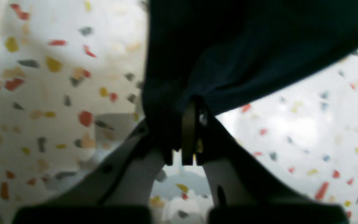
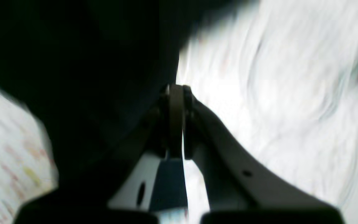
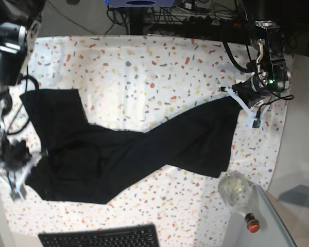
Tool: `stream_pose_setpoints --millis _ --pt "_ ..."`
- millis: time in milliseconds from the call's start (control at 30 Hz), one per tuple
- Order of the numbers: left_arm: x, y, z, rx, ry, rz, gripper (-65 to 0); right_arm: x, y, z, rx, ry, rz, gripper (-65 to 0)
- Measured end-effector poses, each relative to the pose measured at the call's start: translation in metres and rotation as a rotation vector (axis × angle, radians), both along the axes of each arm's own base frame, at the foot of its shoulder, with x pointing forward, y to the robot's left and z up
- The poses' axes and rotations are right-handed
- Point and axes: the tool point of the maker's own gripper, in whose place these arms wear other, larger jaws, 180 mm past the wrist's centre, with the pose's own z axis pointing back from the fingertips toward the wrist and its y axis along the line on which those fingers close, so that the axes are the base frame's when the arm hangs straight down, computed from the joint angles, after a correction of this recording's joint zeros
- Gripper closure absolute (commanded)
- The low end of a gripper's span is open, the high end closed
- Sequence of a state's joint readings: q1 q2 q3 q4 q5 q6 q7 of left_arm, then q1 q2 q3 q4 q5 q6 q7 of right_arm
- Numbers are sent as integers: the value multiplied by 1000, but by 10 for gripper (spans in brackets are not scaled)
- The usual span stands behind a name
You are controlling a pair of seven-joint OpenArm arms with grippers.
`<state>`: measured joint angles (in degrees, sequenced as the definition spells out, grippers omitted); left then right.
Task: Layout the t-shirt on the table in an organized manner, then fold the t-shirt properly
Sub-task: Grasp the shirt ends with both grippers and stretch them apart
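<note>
The left gripper (image 1: 186,130) has its jaws pinching the black t-shirt (image 3: 134,146) at its right end. The right gripper (image 2: 176,118) is empty above the shirt's left end. The shirt stretches across the speckled tabletop (image 3: 144,67), with a keyboard (image 3: 100,236) near.

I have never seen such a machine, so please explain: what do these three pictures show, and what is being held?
This is a robot with two arms. One picture looks down from above; the other two come from cameras on each wrist. A black t-shirt is stretched across the speckled table. The left tool is shut on one end of the shirt, and the right tool is empty above the other end. The left wrist picture shows closed jaws pinching dark cloth. A keyboard lies at the near edge, and a glass jar and a red button sit nearby.
</note>
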<state>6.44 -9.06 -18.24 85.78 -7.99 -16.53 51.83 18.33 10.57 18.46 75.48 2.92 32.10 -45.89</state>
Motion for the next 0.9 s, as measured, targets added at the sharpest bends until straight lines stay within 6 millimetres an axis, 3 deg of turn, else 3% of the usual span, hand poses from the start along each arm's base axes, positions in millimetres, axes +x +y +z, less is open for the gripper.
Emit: stream_pose_setpoints --millis 33,167,233,333,400,533,700,767,900 --pt "3 3 0 5 1 3 0 12 5 1 13 3 10 0" --pt "13 10 -3 -3 6 14 0 47 13 -16 81 48 22 -327" --pt "13 11 -5 -4 -7 15 0 61 23 -26 140 52 25 -452" --pt "11 10 -7 -1 -31 14 0 70 42 -44 216 58 44 -531" --pt "11 10 -9 -5 -34 16 0 70 47 -57 236 50 20 -528" --pt "2 11 -20 -14 -11 24 0 65 28 -76 133 30 -59 -530" --pt "1 15 -22 -12 -13 28 0 59 38 -88 99 51 -29 -518" --pt "1 16 -22 -11 -13 28 0 52 41 -97 80 59 -38 -438" --pt "1 15 -22 -13 -13 28 0 38 44 -113 87 64 -35 -110"
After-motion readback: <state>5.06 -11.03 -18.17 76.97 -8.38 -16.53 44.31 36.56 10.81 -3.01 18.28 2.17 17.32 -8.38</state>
